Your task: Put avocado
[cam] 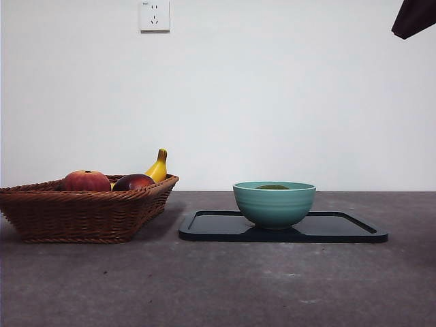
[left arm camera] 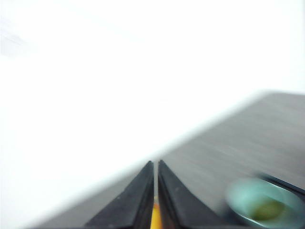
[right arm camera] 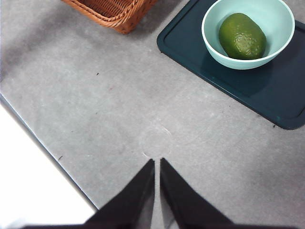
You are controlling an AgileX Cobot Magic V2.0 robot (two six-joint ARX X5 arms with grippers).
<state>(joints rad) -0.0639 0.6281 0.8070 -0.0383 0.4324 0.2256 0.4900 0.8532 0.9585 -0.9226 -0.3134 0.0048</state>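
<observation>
The avocado (right arm camera: 242,36), dark green and oval, lies inside the pale teal bowl (right arm camera: 217,45) on the dark tray (right arm camera: 267,90). From the front only its top (cam: 272,187) peeks over the bowl's rim (cam: 274,204). My right gripper (right arm camera: 157,160) hovers shut over bare table, well away from the bowl. My left gripper (left arm camera: 156,162) is raised and shut; its view is blurred and shows the bowl (left arm camera: 264,205) with the avocado (left arm camera: 268,210) far off. A thin yellow strip shows low in the slit between the left jaws; what it is I cannot tell.
A wicker basket (cam: 82,211) at the left holds a red-orange peach (cam: 86,180), a dark maroon fruit (cam: 133,182) and a banana (cam: 158,167). The basket's corner (right arm camera: 114,12) shows in the right wrist view. A black arm tip (cam: 413,17) hangs at the top right corner.
</observation>
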